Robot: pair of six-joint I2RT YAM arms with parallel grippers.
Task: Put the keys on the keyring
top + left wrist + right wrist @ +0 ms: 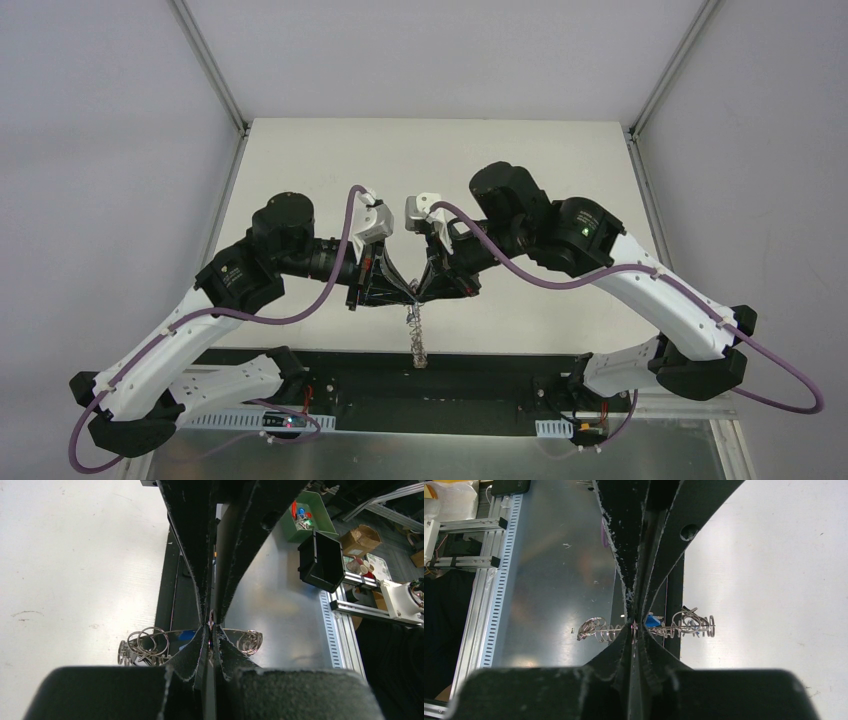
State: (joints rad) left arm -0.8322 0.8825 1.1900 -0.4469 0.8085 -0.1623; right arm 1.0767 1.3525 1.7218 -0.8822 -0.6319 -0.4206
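The keyring (417, 338), a floppy silvery ring bristling with wire loops, hangs in the air over the table's near edge. Both grippers meet at its top. My left gripper (408, 295) is shut on the ring's wire (212, 622), with loops sticking out on both sides (142, 644). My right gripper (424, 293) faces it, also pinched shut on the keyring (599, 629). A blue key (653, 621) sits on the ring just in front of the right fingertips (634, 628). No black key shows.
The white table (440, 170) lies behind the grippers, and a black rail (430, 375) runs along its near edge. Off the table stand a green bin of small parts (305, 512), a black bin (322, 560) and a cardboard box (360, 539).
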